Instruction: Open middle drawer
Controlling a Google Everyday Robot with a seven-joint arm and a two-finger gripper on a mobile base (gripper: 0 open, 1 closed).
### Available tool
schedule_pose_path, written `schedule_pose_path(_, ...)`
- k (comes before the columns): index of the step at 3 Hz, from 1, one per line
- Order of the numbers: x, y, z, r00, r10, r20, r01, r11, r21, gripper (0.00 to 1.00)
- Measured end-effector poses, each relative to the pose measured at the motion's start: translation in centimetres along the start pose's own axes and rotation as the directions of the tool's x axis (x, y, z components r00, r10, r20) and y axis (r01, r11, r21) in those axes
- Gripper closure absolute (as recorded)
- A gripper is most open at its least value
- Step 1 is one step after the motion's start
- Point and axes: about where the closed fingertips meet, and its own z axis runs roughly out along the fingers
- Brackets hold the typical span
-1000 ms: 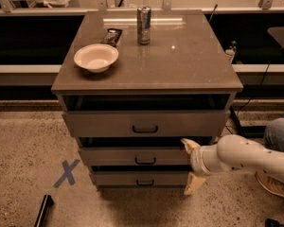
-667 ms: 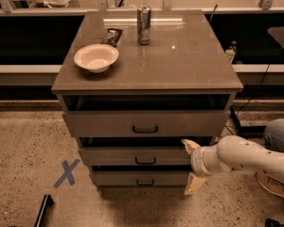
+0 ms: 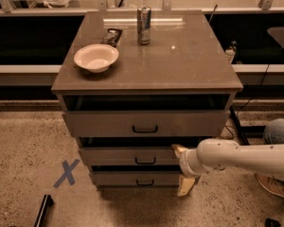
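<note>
We see a grey-brown cabinet (image 3: 189, 74) with three drawers, viewed from the front and above, standing on a speckled floor (image 3: 23, 141). On its flat top sit a white bowl (image 3: 95, 56) at the left, a dark snack packet (image 3: 112, 36) just behind the bowl, and an upright metal can (image 3: 143, 25) near the back edge.

The top drawer (image 3: 104, 124) stands forward of the frame, with a dark gap above its front. Below it lies the middle drawer (image 3: 113, 156), a wide low front with a small black bar handle (image 3: 145, 161) at its centre; a dark gap shows above this front too. The lowest drawer (image 3: 118, 178) sits beneath.

The robot's white arm (image 3: 241, 157) reaches in from the right edge. Its gripper (image 3: 182, 168) is at the right end of the middle drawer's front, apart from the handle. Its jaws are spread, one tan fingertip (image 3: 179, 149) at the drawer front's upper right corner and the other lower, beside the lowest drawer. We cannot tell whether either touches the wood.

A blue tape cross (image 3: 66, 173) marks the floor to the left.
</note>
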Motion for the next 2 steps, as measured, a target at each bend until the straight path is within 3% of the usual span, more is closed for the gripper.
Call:
schedule_pose_path(1,1.0,-0.9,2.7,0.999,-0.016,-0.035,0.018,0.9987,0.048,0.00)
schedule_pose_path(2,1.7,-1.9,3.8,1.000,-0.004,-0.014,0.005,0.9956,0.093,0.00)
